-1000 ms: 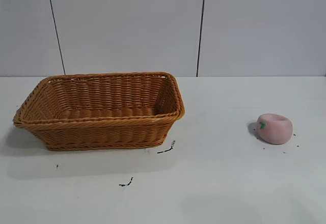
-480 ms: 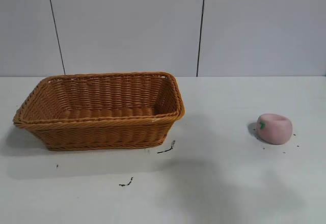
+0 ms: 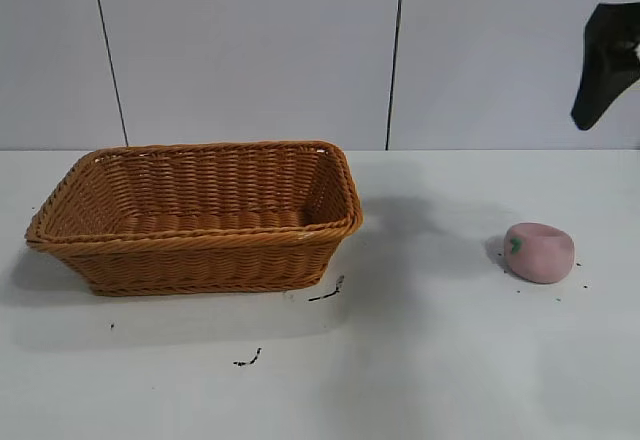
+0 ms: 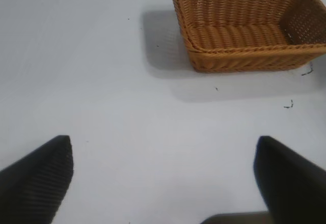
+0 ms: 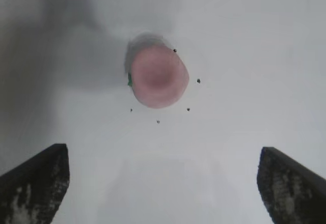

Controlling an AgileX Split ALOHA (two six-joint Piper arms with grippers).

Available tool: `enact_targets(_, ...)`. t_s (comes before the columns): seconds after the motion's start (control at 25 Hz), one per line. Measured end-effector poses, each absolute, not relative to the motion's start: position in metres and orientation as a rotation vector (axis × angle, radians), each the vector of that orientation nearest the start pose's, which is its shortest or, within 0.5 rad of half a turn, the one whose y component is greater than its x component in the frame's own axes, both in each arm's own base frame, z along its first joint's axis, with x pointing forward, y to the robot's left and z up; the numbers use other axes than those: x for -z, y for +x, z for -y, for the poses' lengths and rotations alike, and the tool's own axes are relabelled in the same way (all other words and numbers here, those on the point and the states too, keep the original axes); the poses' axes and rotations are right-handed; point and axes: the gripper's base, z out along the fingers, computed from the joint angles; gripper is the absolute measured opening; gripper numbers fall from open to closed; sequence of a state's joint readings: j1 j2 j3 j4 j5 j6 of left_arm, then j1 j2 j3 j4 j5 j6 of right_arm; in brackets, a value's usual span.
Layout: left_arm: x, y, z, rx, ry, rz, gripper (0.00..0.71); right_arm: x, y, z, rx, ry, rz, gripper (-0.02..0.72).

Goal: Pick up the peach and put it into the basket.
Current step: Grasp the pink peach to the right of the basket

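- Peach [image 3: 539,252] rests dimple-up on the white bench [image 3: 430,360], well apart from the basket [image 3: 200,215] and untouched.
- Basket holds nothing that shows.
- Right claw [image 5: 163,183] hangs high above the peach with jaws spread wide, gripping nothing; in the exterior view only a dark part of it shows at the upper right.
- Left claw [image 4: 163,180], also wide and gripping nothing, hovers over bare bench near the basket's front left corner.
- Nothing is done yet, I judge: descent, grasp, carry and release all remain.

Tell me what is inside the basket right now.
Nothing shows inside the basket: only bare woven floor and walls. Its near wall covers the front strip of the floor. The peach sits on the table, apart.
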State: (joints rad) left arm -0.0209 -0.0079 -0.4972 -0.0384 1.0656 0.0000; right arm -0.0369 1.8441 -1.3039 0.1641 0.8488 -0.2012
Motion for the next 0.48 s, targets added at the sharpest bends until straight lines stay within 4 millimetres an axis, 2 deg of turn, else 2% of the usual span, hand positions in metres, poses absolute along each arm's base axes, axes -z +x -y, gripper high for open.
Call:
enact_targets(0.28, -0.276, -0.006, 0.003, 0.059, 0.023, -2.044, 0.693, -0.172, 0.388, 0.002, -0.164, -0.091, -2.861, 0.695)
enact_targets(0.48, -0.276, -0.006, 0.003, 0.059, 0.023, -2.044, 0.693, -0.169, 0.389, -0.018, -0.142, -0.196, -2.857, 0.695)
